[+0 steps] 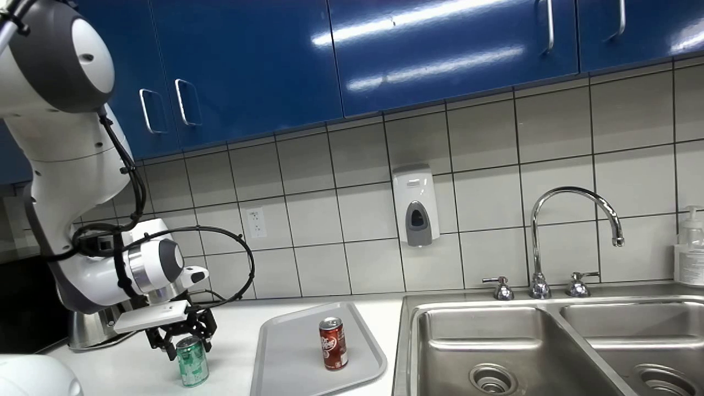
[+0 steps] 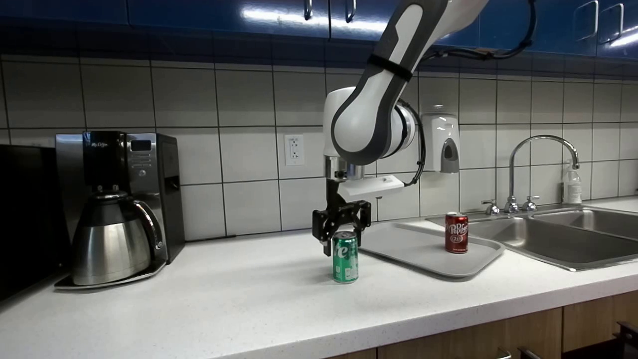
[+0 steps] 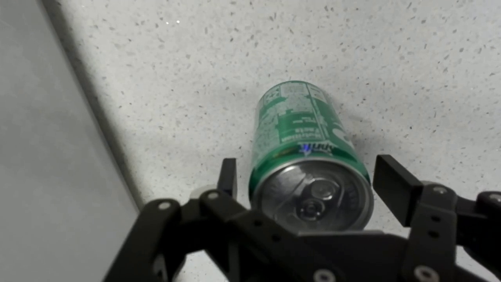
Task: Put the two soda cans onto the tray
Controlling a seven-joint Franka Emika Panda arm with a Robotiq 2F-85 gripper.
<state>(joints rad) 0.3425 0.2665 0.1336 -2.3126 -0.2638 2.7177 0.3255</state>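
1. Green can (image 3: pixel 299 121): upright on the counter (image 2: pixel 224 309), just beside the tray (image 1: pixel 291 357), standing between the jaws. Off the tray, so I'd call it the one left to do.
2. Jaws: apart, straddling the can's upper part. I can see counter between the can and one pad (image 3: pixel 227 180), so not clamped.
3. Red can (image 2: pixel 456 234): upright on the tray, toward the sink (image 1: pixel 587 346). Leave it be.
4. Weight: can't tell full or empty from here; tab sits on the lid (image 3: pixel 289 197), can't make out whether the mouth is open. Treat as full: some heft, liquid may slosh. If empty, light and easy to tip.
5. Wall: thin metal. Expect stiff if sealed, dents easily if opened. Moderate squeeze should do.
6. Surface: smooth paint, probably slippery, worse if damp.
7. Hold: across the straight side, pads square, a bit lower if there's room. Stay off lid and tab. Lift clear of the tray rim.
8. Count, job: two cans (one green, one red), one tray.
9. Count, rest: one coffee pot (image 2: pixel 112 249), one coffee maker (image 2: pixel 169 199), one sink, one faucet (image 1: pixel 535 247), one soap dispenser (image 2: pixel 438 142), one outlet (image 2: pixel 294 149).
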